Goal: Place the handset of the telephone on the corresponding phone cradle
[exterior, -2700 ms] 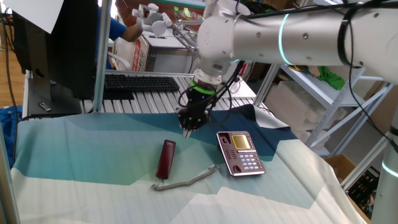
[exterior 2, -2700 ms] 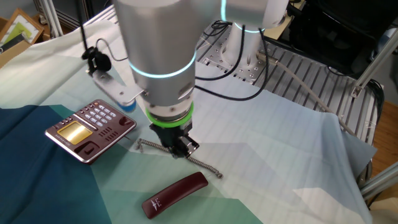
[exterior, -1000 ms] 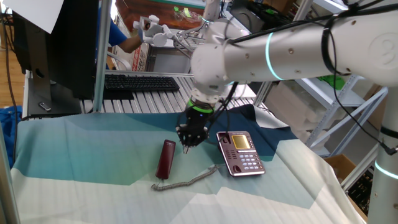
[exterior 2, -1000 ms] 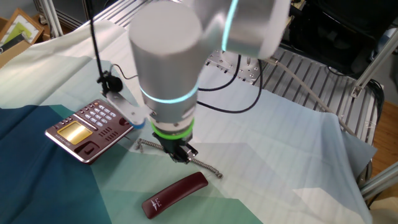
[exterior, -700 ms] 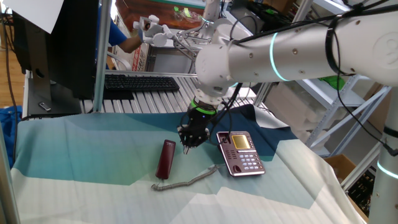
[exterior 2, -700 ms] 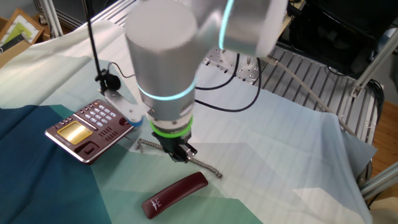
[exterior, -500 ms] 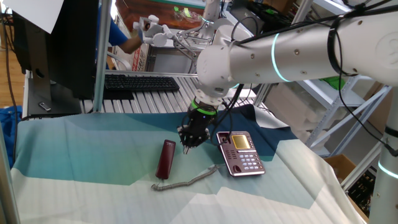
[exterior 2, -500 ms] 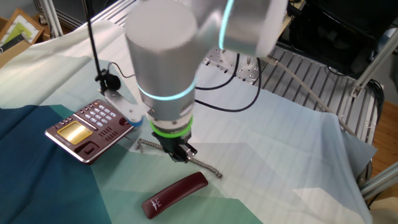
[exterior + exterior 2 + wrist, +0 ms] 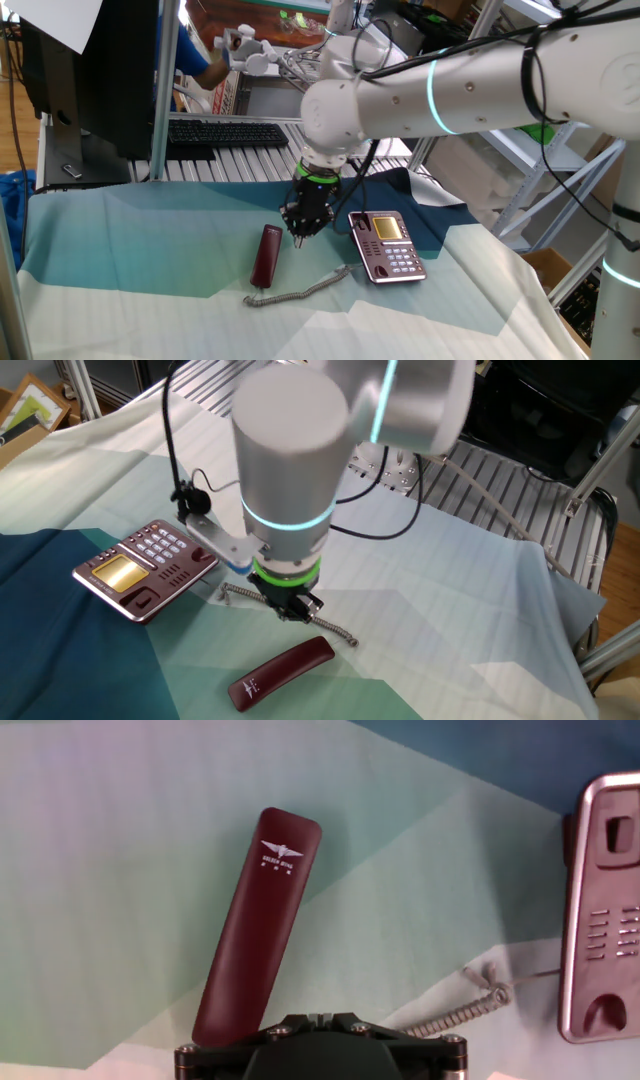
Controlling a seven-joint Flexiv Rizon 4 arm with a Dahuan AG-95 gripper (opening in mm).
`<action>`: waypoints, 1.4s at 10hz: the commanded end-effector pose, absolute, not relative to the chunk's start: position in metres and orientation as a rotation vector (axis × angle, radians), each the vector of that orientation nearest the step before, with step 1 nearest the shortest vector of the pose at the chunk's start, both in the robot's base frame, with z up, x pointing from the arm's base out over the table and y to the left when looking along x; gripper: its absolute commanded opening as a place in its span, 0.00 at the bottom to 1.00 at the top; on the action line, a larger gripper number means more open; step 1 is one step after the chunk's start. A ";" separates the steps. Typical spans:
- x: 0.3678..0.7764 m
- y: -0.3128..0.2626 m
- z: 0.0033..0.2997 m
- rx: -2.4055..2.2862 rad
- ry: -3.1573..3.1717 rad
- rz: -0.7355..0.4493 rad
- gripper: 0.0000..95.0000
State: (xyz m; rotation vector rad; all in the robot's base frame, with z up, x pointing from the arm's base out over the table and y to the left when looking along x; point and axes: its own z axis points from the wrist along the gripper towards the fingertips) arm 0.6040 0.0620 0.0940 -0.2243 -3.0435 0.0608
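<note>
The dark red handset (image 9: 266, 254) lies flat on the teal and white cloth, its grey coiled cord (image 9: 300, 290) trailing toward the telephone (image 9: 386, 245). The telephone is a maroon base with grey buttons and a yellowish display, its cradle side (image 9: 600, 910) bare. My gripper (image 9: 298, 236) hangs shut and empty just above the cloth, between the handset's far end and the telephone. From the other fixed view the gripper (image 9: 303, 612) sits over the cord (image 9: 330, 626), with the handset (image 9: 282, 672) in front of it. In the hand view the handset (image 9: 260, 925) lies left of centre.
A black keyboard (image 9: 228, 132) lies on the slatted metal surface behind the cloth. A dark monitor (image 9: 90, 70) and an upright metal post (image 9: 164, 90) stand at the back left. Shelving (image 9: 540, 160) rises to the right, and metal rails (image 9: 520, 485) border the table.
The arm has shifted slightly toward the handset. The gripper stays shut and empty; handset, cord and telephone have not moved.
</note>
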 end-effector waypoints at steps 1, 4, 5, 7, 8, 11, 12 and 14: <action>0.602 0.062 0.095 -0.311 -3.049 0.033 0.00; 0.602 0.062 0.095 -0.404 -3.000 0.093 0.00; 0.602 0.062 0.095 -0.422 -2.999 0.101 0.00; 0.602 0.062 0.095 -0.461 -2.986 0.087 0.00; 0.602 0.062 0.095 -0.474 -2.991 0.082 0.00; 0.602 0.062 0.095 -0.449 -3.026 0.025 0.00; 0.602 0.062 0.095 -0.476 -3.018 0.065 0.00; 0.602 0.062 0.095 -0.449 -3.034 -0.003 0.00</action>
